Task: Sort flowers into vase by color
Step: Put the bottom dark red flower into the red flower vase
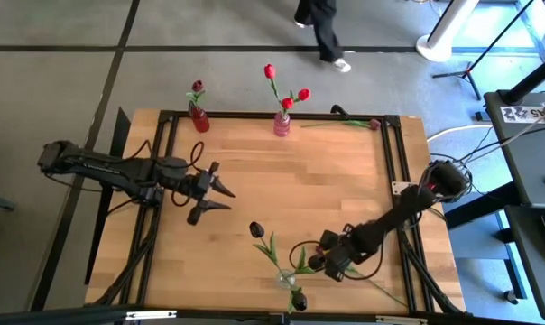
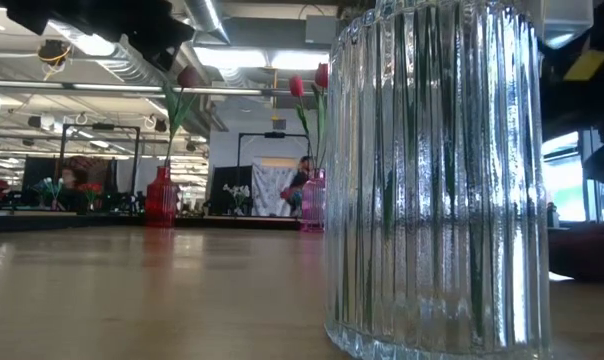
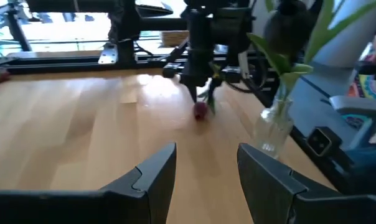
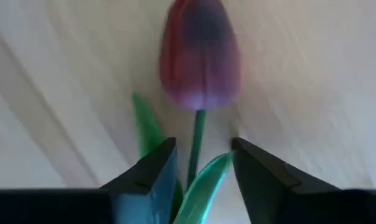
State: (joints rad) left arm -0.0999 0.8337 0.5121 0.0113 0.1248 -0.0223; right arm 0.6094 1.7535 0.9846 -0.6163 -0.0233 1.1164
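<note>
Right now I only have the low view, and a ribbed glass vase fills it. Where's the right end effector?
Observer: The right end effector is low over a maroon-pink tulip lying on the table. Its jaws straddle the stem just below the bud, with gaps on both sides.
Operator: And the left one?
Observer: The left end effector is open and empty, over the table's left-middle.
Operator: What's in that glass vase?
Observer: The clear vase at the near edge holds two near-black tulips.
</note>
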